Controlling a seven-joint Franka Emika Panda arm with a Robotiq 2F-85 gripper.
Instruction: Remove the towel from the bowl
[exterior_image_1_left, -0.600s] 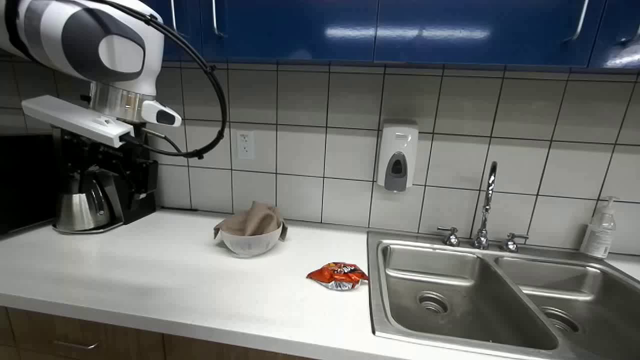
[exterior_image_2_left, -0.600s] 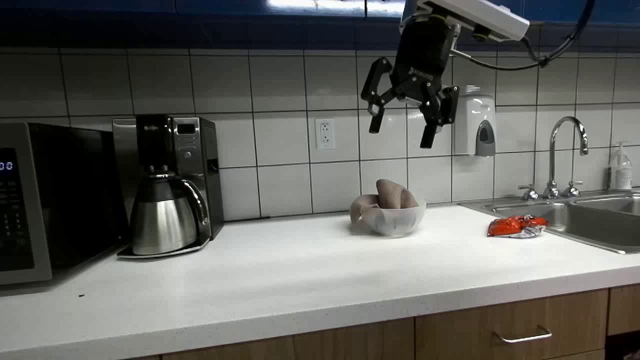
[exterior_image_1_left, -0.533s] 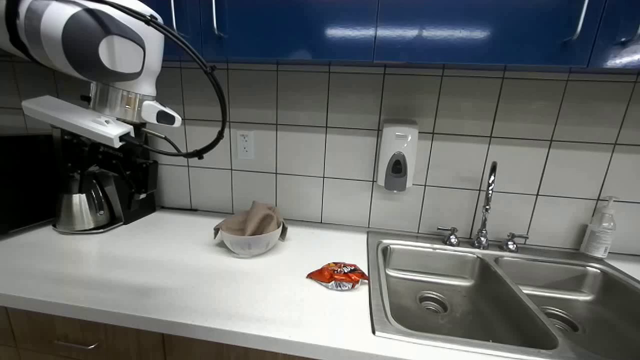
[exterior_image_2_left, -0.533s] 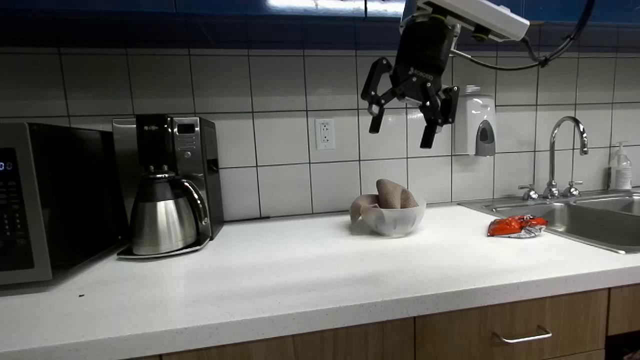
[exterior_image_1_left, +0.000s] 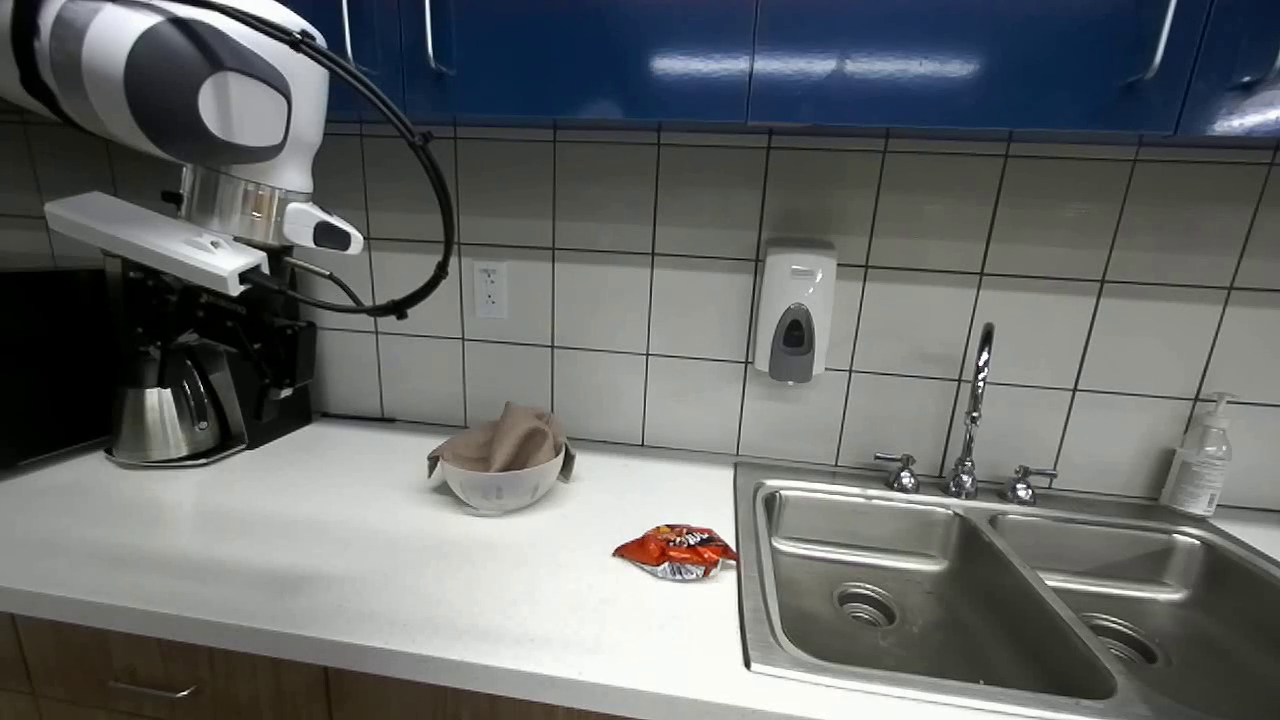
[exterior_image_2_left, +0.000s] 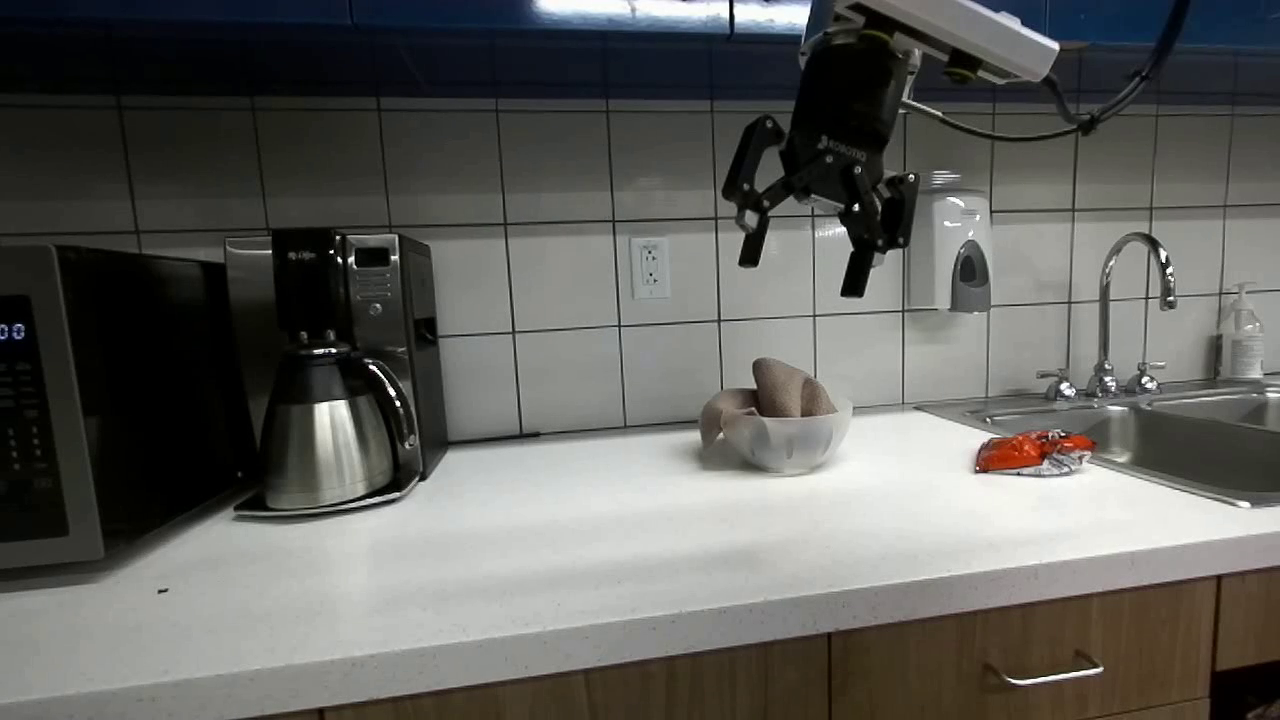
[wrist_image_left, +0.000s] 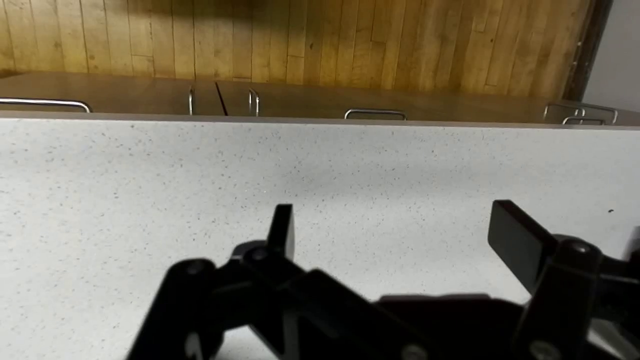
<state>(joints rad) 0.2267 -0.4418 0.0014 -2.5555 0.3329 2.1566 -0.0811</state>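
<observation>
A brown towel (exterior_image_1_left: 515, 440) lies bunched in a whitish translucent bowl (exterior_image_1_left: 503, 488) on the white counter. Parts of the towel hang over the bowl's rim. The towel (exterior_image_2_left: 790, 388) and bowl (exterior_image_2_left: 790, 446) show in both exterior views. My gripper (exterior_image_2_left: 802, 278) is open and empty, raised well above the counter. In an exterior view its black fingers are hard to make out against the coffee maker. In the wrist view, the gripper's (wrist_image_left: 392, 220) fingers are wide apart over speckled counter. The towel and bowl are out of the wrist view.
A red snack bag (exterior_image_1_left: 678, 552) lies between the bowl and the steel sink (exterior_image_1_left: 752, 580). A coffee maker (exterior_image_2_left: 415, 350) with a steel carafe (exterior_image_2_left: 330, 450) and a microwave (exterior_image_2_left: 150, 400) stand along the counter. A soap dispenser (exterior_image_1_left: 797, 310) is on the tiled wall. Blue cabinets (exterior_image_1_left: 580, 60) hang above.
</observation>
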